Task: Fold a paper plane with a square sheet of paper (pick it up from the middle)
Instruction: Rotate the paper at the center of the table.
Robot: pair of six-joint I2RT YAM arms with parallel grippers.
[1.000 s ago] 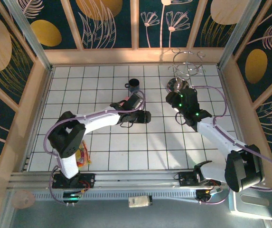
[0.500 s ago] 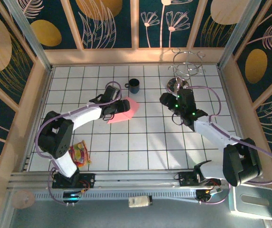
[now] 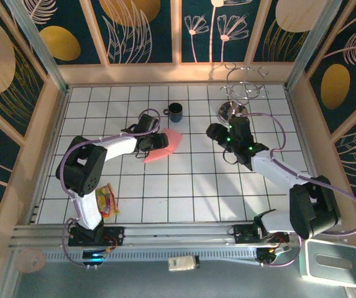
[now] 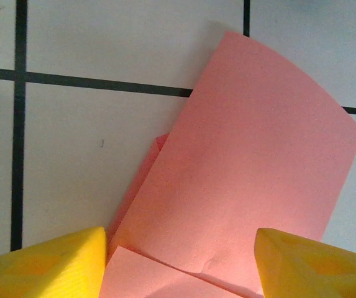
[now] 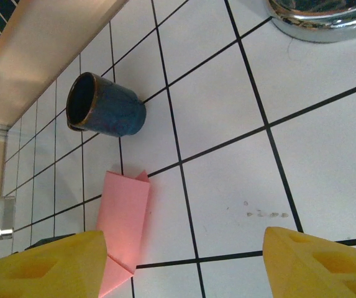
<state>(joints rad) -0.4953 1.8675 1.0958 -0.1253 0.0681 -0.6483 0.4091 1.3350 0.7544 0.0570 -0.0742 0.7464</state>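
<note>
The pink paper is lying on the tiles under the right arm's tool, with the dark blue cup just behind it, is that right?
Not quite. The top external view shows the left tool over the pink paper; the right tool is off to the side. The dark blue cup does stand just behind it.

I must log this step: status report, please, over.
Left end effector open at paper plane. Right end effector open, empty. Blue mug nearby, not touching.
</note>
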